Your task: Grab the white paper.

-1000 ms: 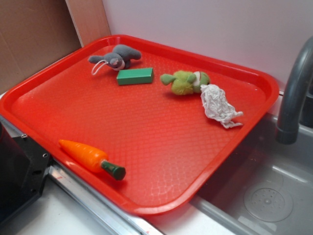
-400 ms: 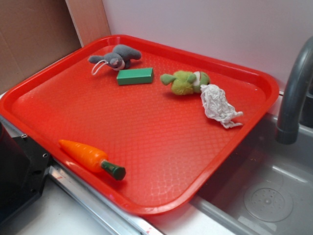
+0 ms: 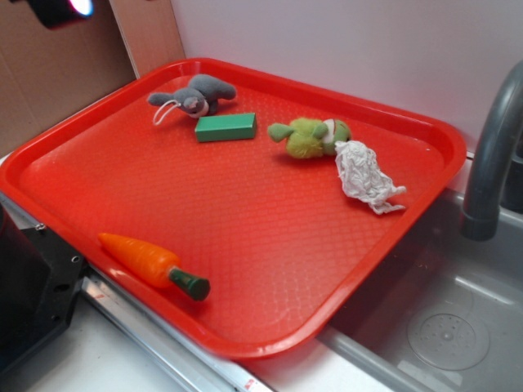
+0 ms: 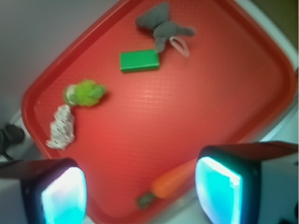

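The white paper is a crumpled wad with a twisted tail. It lies on the red tray near the right rim, touching the green plush toy. In the wrist view the paper sits at the left, far below and away from my gripper. The gripper is open, its glowing cyan pads wide apart with nothing between them. It hovers high over the tray's front edge. In the exterior view only a dark part of the arm with a light shows at the top left corner.
On the tray also lie a green block, a grey plush with a white loop and a toy carrot by the front rim. A grey faucet and sink stand to the right. A cardboard wall stands to the left.
A dark arm part with a light has come into the exterior view's top left corner. Nothing on the tray has moved.
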You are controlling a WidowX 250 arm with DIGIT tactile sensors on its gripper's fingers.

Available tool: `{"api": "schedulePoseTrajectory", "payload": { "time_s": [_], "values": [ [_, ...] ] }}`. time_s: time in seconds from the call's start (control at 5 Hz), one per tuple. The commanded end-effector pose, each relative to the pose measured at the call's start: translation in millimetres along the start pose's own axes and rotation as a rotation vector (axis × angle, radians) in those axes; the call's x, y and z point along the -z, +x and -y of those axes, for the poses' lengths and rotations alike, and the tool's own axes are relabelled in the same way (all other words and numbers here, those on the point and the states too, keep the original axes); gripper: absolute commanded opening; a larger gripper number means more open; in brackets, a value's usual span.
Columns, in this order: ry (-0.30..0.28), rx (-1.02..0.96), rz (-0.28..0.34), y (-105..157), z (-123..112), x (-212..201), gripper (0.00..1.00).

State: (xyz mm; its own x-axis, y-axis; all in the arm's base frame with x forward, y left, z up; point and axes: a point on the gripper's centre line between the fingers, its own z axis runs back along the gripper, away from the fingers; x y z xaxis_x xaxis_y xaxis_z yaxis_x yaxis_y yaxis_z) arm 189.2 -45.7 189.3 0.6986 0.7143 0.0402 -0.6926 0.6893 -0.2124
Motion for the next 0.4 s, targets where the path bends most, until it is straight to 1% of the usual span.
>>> {"api": "schedulePoseTrajectory", "payload": {
  "time_s": [0.0, 0.2],
  "values": [
    [-0.079, -0.163, 0.052, 8.6, 56.3, 42.2, 1.0],
    [-0.105, -0.207, 0.096, 12.4, 73.6, 61.6, 1.0]
  ]
}}
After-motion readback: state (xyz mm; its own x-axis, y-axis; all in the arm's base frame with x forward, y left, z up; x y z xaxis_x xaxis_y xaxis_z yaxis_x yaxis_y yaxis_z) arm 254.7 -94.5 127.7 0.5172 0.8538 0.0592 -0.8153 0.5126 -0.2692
